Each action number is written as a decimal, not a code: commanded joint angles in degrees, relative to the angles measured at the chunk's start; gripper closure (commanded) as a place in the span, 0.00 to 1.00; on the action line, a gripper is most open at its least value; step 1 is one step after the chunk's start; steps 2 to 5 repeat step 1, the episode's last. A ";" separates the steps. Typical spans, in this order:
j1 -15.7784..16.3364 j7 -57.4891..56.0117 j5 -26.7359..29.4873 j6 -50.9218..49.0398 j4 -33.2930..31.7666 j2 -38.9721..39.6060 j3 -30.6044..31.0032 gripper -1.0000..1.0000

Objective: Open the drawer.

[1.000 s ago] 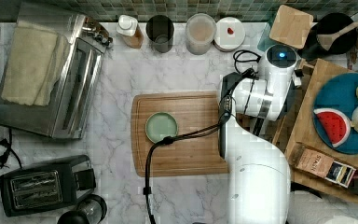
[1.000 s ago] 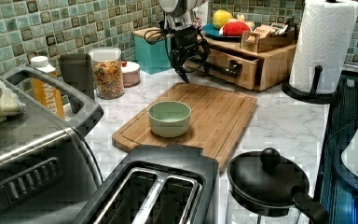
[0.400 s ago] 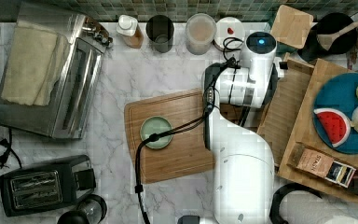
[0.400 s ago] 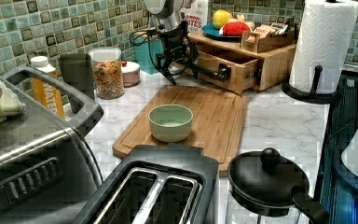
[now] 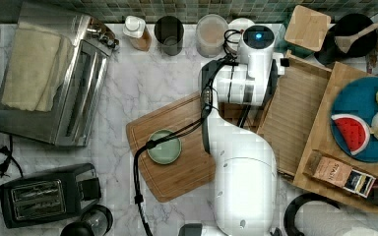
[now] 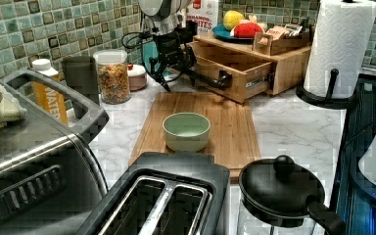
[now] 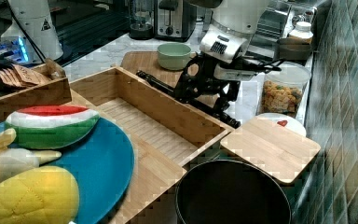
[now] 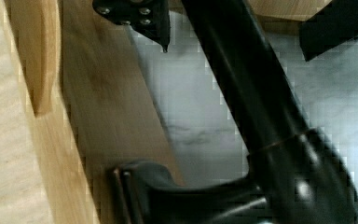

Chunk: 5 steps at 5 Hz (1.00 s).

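The drawer [image 5: 295, 113] is a wide bamboo box with a slatted inside [image 7: 154, 126]. It stands pulled well out of its wooden cabinet towards the top view's left. A long black bar handle [image 6: 203, 78] [image 7: 158, 83] runs across its front [image 8: 102, 116]. My gripper [image 7: 205, 100] [image 6: 169, 73] reaches down over this bar near one end. In the wrist view the bar [image 8: 261, 116] passes between the two fingers of my gripper [image 8: 235, 52], and a narrow gap shows on each side. One finger [image 8: 140, 18] sits between the bar and the drawer front.
A wooden cutting board [image 5: 177, 172] lies skewed by the drawer front, with a green bowl [image 5: 164, 146] on it. Jars [image 5: 211, 34] line the back wall. A square bamboo lid [image 5: 307, 27] and a blue plate [image 5: 359, 113] of toy fruit sit by the cabinet. A paper towel roll [image 6: 340, 49] stands beyond.
My gripper has moved towards the top view's left and the drawer has slid out with it. The cutting board and bowl have shifted left and turned.
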 commanded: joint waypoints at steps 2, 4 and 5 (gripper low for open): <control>12.20 13.23 3.85 4.91 17.87 2.21 7.88 0.00; 12.20 13.23 3.85 4.91 17.87 2.21 7.88 0.00; 12.20 13.23 3.85 4.91 17.87 2.21 7.88 0.00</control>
